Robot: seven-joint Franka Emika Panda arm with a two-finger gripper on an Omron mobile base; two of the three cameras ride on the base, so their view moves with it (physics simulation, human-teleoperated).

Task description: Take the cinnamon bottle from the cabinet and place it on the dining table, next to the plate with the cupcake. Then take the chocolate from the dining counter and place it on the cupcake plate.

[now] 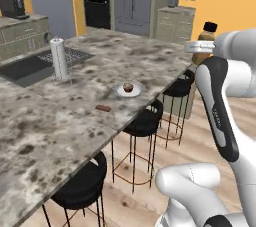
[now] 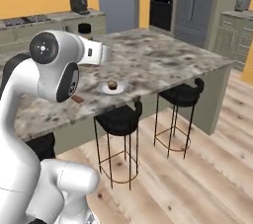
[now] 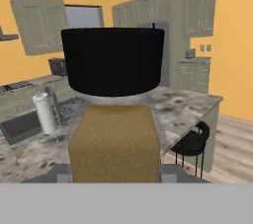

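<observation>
Above the right end of the dining counter (image 1: pixel 45 136), the cinnamon bottle (image 1: pixel 204 41) hangs upright in the gripper (image 3: pixel 114 176) – black cap up, brown body clamped between the jaws. Hand view: bottle close up, w/ counter and a black stool (image 3: pixel 191 144) behind it. On the marble top sits the plate (image 1: pixel 129 91) w/ cupcake (image 1: pixel 128 88); chocolate (image 1: pixel 103 107) lies near it, apart – toward the counter edge. Paper towel roll (image 1: pixel 59 59) stands further left by the sink.
</observation>
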